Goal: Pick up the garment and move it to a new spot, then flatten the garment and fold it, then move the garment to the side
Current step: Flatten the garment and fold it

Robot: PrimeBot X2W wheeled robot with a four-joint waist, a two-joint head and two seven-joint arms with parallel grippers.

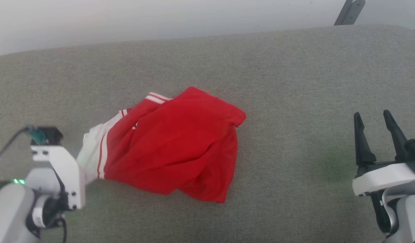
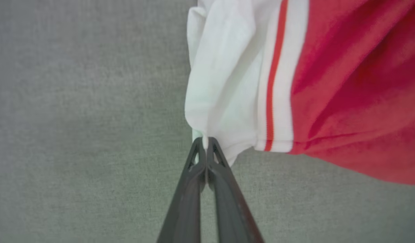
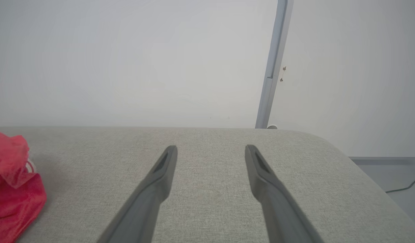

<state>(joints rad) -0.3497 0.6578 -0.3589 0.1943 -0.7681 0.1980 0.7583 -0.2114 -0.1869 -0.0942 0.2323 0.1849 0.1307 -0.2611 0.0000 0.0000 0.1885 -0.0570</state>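
Grey padded top, red jersey bunched toward its left edge: left gripper pinches the white sleeve, right gripper gapes empty, well apart.

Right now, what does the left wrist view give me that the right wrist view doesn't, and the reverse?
Left wrist view adds: the left gripper shut on the white sleeve of the garment, beside its red-striped trim. Right wrist view adds: the right gripper open and empty, with a pale wall and a grey post beyond the grey fabric surface. Shared: the garment's red cloth and that surface.
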